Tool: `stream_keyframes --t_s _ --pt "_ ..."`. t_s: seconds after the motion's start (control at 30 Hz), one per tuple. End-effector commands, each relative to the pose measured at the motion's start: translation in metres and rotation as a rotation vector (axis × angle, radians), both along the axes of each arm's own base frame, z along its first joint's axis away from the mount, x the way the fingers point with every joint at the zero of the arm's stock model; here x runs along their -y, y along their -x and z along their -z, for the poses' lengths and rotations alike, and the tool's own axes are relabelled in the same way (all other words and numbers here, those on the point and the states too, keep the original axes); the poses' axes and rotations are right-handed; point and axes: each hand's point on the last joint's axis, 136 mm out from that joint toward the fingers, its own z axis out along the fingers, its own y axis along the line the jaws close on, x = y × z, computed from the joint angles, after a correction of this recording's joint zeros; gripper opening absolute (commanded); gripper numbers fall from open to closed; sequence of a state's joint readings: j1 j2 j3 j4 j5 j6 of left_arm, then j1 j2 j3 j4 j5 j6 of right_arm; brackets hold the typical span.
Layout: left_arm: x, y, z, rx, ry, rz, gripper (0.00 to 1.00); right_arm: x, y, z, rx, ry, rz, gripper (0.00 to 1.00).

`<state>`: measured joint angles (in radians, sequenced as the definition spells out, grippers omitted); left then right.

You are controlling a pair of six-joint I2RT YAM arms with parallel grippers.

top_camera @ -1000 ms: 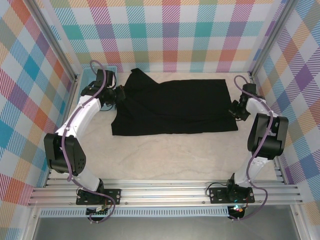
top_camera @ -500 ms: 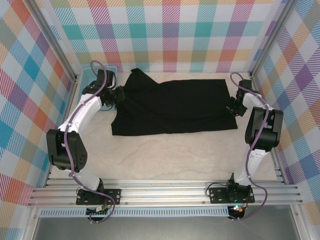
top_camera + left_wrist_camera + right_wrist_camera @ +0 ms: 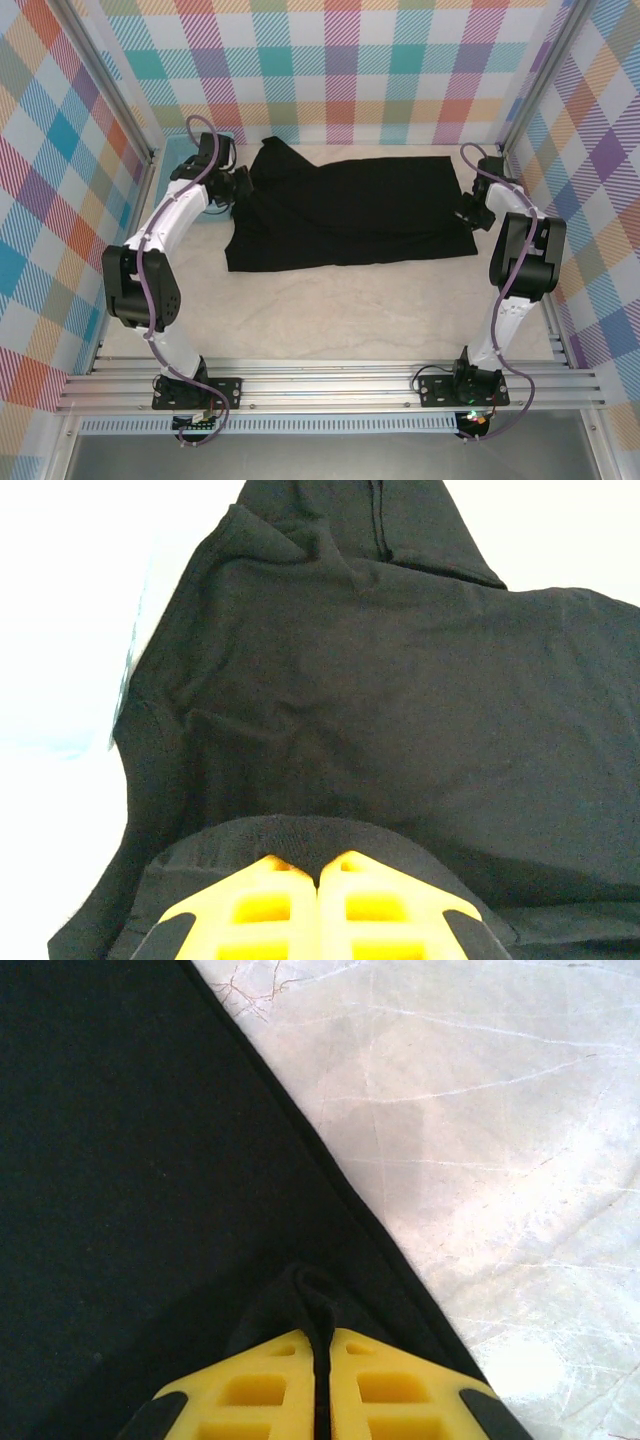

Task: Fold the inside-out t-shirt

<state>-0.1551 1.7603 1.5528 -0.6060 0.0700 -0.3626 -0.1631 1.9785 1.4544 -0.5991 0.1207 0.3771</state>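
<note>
Inside-out t-shirt (image 3: 350, 212) is lying flat across upper centre, seemingly half-folded, more folds waiting. You're pinching cloth at its ends with left gripper (image 3: 320, 865) and right gripper (image 3: 322, 1335).

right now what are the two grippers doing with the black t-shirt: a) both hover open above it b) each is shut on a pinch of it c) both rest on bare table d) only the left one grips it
b: in their wrist views the left gripper and the right gripper are each closed on a bunched fold of the t-shirt.
</note>
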Motion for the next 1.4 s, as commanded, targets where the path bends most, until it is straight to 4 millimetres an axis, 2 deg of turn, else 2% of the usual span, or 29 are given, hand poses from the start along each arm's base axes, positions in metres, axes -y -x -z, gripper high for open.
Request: stream_keyframes --t_s 0.0,0.23,0.37,0.47,0.6,0.7,0.87,1.0,1.2,1.37 --pt "-0.004 -0.013 -0.016 0.045 0.013 -0.010 0.00 0.007 -0.011 -0.006 0.018 0.023 0.004 0.12" --pt "-0.007 -0.024 -0.013 0.040 -0.004 -0.016 0.00 0.002 -0.032 -0.004 0.049 -0.026 0.005 0.15" --pt "-0.007 -0.029 -0.008 0.029 -0.014 -0.017 0.00 0.002 -0.045 -0.009 0.071 -0.037 -0.006 0.23" --pt "-0.007 -0.033 -0.006 0.026 -0.015 -0.017 0.00 0.000 -0.052 -0.020 0.093 -0.043 -0.020 0.29" --pt "-0.010 -0.035 -0.007 0.028 -0.035 -0.025 0.00 0.000 -0.049 -0.042 0.133 -0.025 -0.038 0.37" --pt "-0.011 -0.036 -0.009 0.033 -0.043 -0.025 0.00 -0.013 -0.035 -0.048 0.158 -0.075 -0.068 0.42" --pt "-0.008 -0.037 -0.010 0.036 -0.026 -0.015 0.00 -0.048 -0.003 -0.026 0.135 -0.202 -0.107 0.42" --pt "-0.008 -0.037 -0.011 0.037 -0.031 -0.012 0.00 -0.065 0.004 -0.009 0.102 -0.262 -0.135 0.34" --pt "-0.009 -0.036 -0.013 0.041 -0.034 -0.012 0.00 -0.067 -0.020 0.003 0.094 -0.277 -0.156 0.26" --pt "-0.014 -0.037 -0.015 0.045 -0.039 -0.024 0.00 -0.050 -0.033 0.023 0.044 -0.209 -0.125 0.20"
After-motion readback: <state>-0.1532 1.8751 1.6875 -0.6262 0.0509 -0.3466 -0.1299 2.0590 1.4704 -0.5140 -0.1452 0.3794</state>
